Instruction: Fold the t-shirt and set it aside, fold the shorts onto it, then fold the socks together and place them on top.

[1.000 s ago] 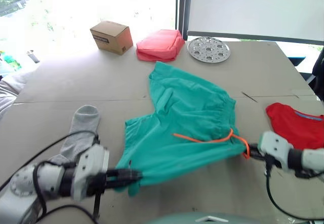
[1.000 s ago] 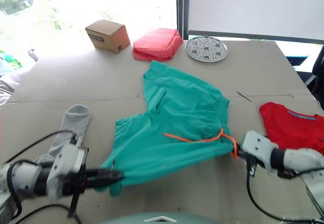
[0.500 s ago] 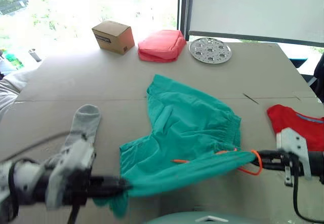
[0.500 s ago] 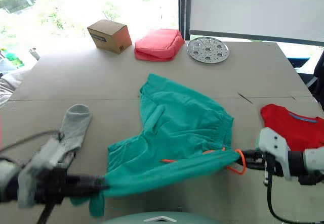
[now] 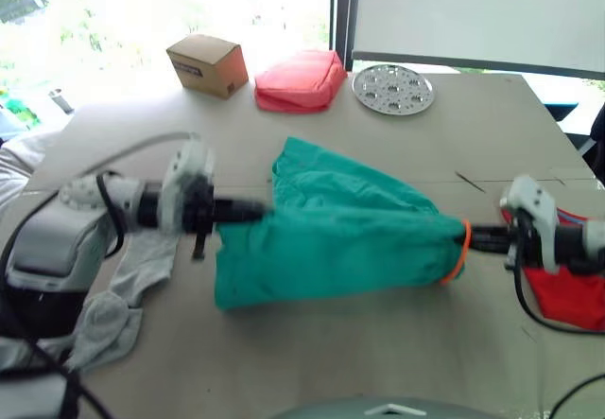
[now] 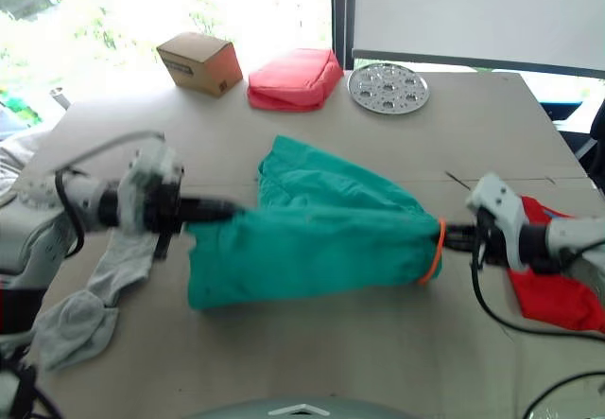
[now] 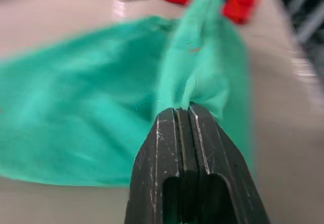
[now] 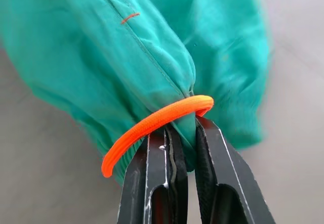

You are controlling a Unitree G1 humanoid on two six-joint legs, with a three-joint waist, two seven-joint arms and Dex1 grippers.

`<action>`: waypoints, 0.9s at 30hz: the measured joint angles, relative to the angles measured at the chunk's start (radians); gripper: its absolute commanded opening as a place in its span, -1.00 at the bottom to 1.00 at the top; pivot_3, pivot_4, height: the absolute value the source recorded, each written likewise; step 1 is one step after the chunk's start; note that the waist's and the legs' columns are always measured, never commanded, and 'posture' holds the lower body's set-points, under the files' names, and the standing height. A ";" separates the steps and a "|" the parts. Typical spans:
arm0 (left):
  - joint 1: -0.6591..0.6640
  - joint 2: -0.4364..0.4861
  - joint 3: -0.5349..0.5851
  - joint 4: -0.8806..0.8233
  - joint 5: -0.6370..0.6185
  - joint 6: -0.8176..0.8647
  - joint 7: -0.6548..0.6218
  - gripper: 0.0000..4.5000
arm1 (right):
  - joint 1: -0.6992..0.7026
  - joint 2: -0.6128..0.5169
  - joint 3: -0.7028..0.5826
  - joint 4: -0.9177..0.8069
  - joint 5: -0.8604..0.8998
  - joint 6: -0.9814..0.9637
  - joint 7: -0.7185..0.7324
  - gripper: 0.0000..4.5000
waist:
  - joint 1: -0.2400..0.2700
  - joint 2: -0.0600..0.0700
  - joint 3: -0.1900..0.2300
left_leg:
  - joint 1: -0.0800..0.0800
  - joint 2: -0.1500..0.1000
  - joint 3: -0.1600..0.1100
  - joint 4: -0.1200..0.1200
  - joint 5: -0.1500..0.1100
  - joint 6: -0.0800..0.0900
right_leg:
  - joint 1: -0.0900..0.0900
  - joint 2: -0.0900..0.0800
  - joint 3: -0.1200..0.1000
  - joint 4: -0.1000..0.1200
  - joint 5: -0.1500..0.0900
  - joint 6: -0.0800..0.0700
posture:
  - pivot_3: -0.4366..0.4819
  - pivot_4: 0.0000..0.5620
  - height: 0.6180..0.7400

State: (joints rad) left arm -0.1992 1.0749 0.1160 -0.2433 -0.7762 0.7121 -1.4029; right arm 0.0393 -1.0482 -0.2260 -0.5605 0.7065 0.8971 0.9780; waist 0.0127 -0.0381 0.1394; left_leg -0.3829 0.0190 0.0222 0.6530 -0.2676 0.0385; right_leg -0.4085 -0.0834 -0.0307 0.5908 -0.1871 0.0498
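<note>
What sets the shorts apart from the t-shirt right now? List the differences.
The shorts are teal; the t-shirt is bright red.
The shorts are stretched between the left tool and the right tool, each pinching an end; the t-shirt lies on the table, ungripped.
The shorts look far larger than the visible part of the t-shirt.
Both are plain soft cloth.

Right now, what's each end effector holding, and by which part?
Both hold the shorts. Left end effector pinches one end's edge; right end effector grips the bunched opposite end beside the orange cord.
</note>
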 measured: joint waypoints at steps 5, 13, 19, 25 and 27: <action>-0.065 -0.009 0.135 0.068 -0.141 0.119 0.017 -1.00 | -0.055 0.062 -0.129 -0.071 0.228 0.059 -0.004 -0.97 | 0.006 0.004 0.003 | 0.002 0.002 -0.001 0.006 0.000 0.000 | 0.003 0.000 -0.003 -0.001 -0.003 0.004 | -0.05 -0.47 0.98; -0.938 -0.302 0.009 0.813 0.382 -0.603 0.535 -1.00 | -0.944 0.325 0.221 0.493 -0.262 -0.291 -0.423 -0.97 | 0.003 -0.002 0.004 | -0.013 -0.014 -0.002 0.013 0.002 0.002 | -0.003 0.003 0.006 0.001 0.012 -0.003 | -0.05 -0.47 0.98; -1.208 -0.254 0.000 1.064 0.520 -0.986 0.629 -1.00 | -1.262 0.386 0.284 0.749 -0.484 -0.705 -0.533 -0.97 | -0.010 -0.001 0.005 | -0.020 -0.013 0.009 -0.001 0.003 -0.001 | -0.018 -0.006 -0.019 -0.002 0.013 -0.002 | -0.05 -0.47 0.98; -0.913 -0.157 0.073 0.746 0.333 -0.785 0.408 -1.00 | -1.012 0.328 0.225 0.547 -0.424 -0.707 -0.459 -0.97 | -0.023 0.001 0.005 | -0.004 -0.004 0.010 0.006 0.002 0.003 | 0.000 -0.007 -0.021 -0.003 0.011 0.003 | -0.05 -0.47 0.98; -0.689 -0.102 0.110 0.530 0.194 -0.565 0.331 -1.00 | -0.826 0.290 0.185 0.419 -0.363 -0.636 -0.414 -0.97 | -0.025 0.001 0.005 | 0.001 -0.001 0.009 0.009 0.000 0.005 | 0.003 -0.006 -0.017 0.000 0.013 -0.001 | -0.05 -0.47 0.98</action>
State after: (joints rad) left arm -0.8879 0.9727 0.2256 0.2868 -0.5820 0.1466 -1.0714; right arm -0.7864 -0.7585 -0.0414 -0.1411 0.3436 0.2609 0.5643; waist -0.0119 -0.0375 0.1446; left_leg -0.3819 0.0178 0.0310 0.6616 -0.2678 0.0439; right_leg -0.4053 -0.0890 -0.0474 0.5912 -0.1746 0.0490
